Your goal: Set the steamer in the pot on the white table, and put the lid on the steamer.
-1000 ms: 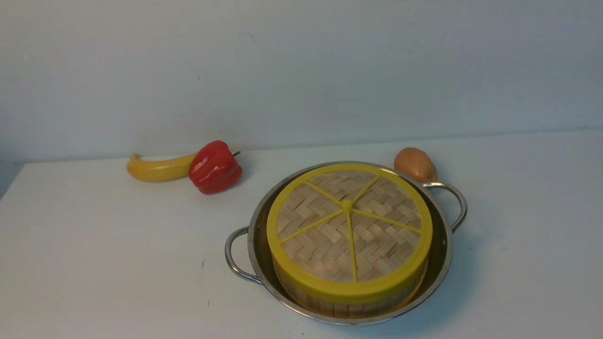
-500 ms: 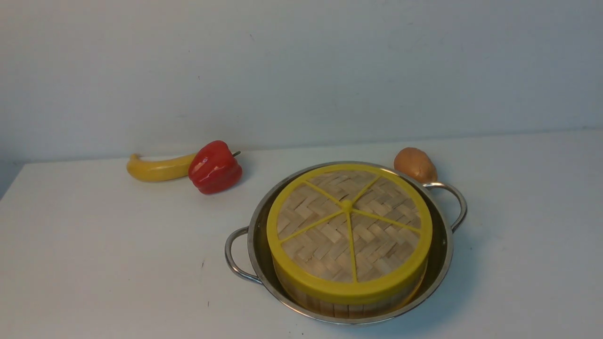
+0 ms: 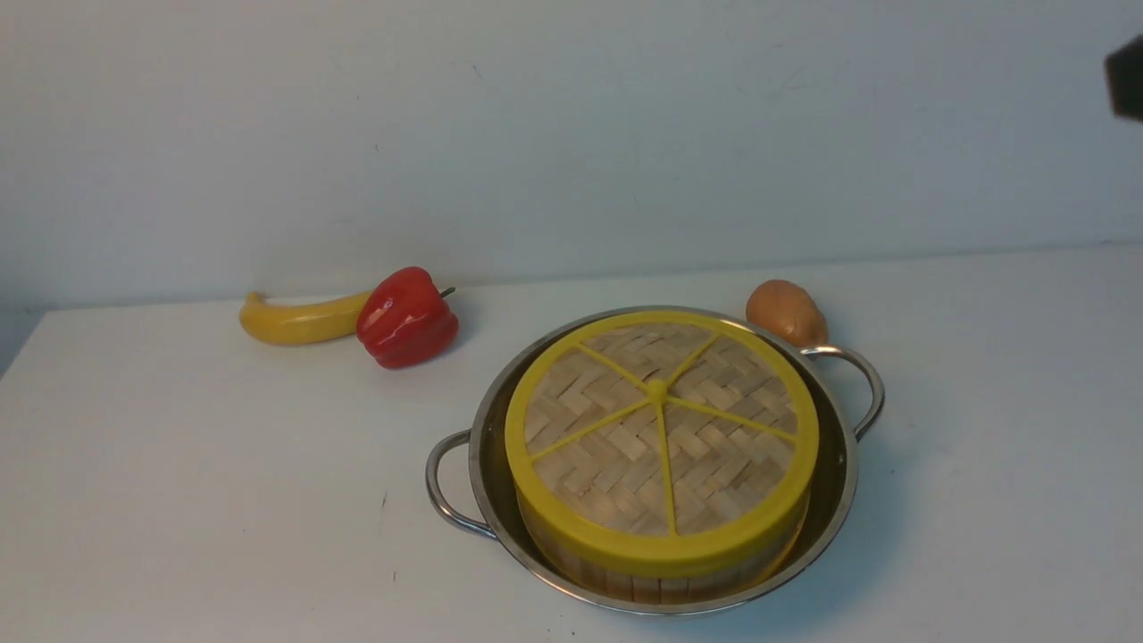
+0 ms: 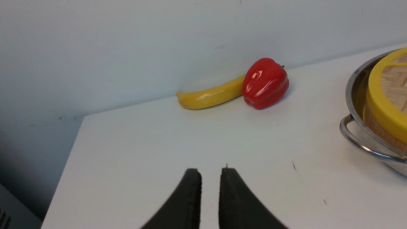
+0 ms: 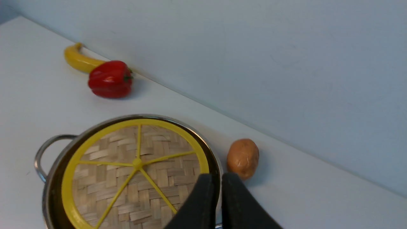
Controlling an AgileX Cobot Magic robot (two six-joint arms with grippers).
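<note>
The lid (image 3: pixel 662 433) sits on the steamer (image 3: pixel 661 572), inside the pot (image 3: pixel 464 478) on the bench (image 3: pixel 179 491). The left end effector (image 4: pixel 210 178) has a narrow gap and holds nothing. The right end effector (image 5: pixel 217 181) is high up, to the right of the pot, with a narrow gap too, holding nothing.

The pot (image 3: pixel 839 482) is shiny, mirror-like metal with smooth loop handles. The lid (image 3: pixel 662 438) is matt woven bamboo strips under a smooth yellow plastic rim and spokes. The steamer (image 3: pixel 625 582) wall shows dull pale bamboo slats. The pepper (image 3: pixel 406 317) and banana (image 3: pixel 299 321) look like glossy plastic; the potato (image 3: pixel 786 313) is duller. The table (image 3: pixel 196 482) is smooth, matt white.
</note>
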